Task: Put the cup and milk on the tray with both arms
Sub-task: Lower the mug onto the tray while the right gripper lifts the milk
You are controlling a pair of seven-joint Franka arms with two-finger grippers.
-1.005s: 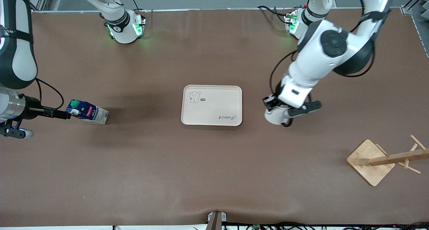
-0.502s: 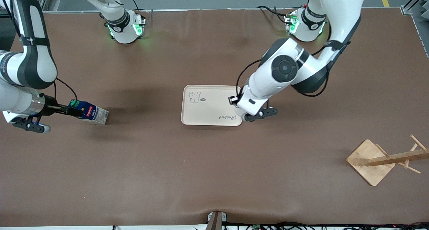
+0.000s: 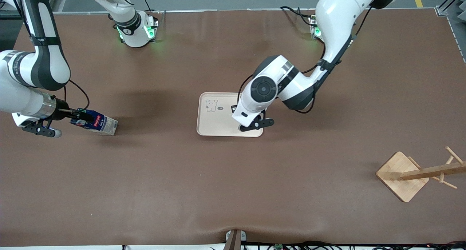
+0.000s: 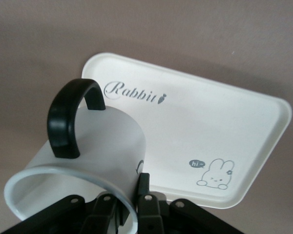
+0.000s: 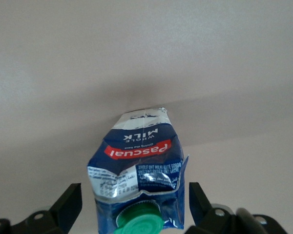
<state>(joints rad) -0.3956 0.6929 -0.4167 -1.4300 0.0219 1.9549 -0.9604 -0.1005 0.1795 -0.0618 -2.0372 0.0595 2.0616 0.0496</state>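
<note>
My left gripper (image 4: 129, 195) is shut on the rim of the white cup (image 4: 102, 141), one finger inside and one outside, with the black handle (image 4: 71, 117) on top. It holds the cup low over the part of the cream tray (image 3: 218, 124) toward the left arm's end, also seen in the left wrist view (image 4: 195, 122). In the front view the arm hides the cup. The blue milk carton (image 3: 98, 122) stands on the table toward the right arm's end. My right gripper (image 3: 81, 116) is open astride its top and green cap (image 5: 139, 222), fingers (image 5: 71, 204) clear of its sides.
A wooden rack (image 3: 402, 175) with pegs stands near the left arm's end, nearer the front camera than the tray. The two green-lit arm bases (image 3: 136, 30) stand along the table's edge farthest from that camera.
My left arm has carried the cup from beside the tray to over the tray. My right gripper has closed in on the carton's top and now hides the green cap in the front view.
</note>
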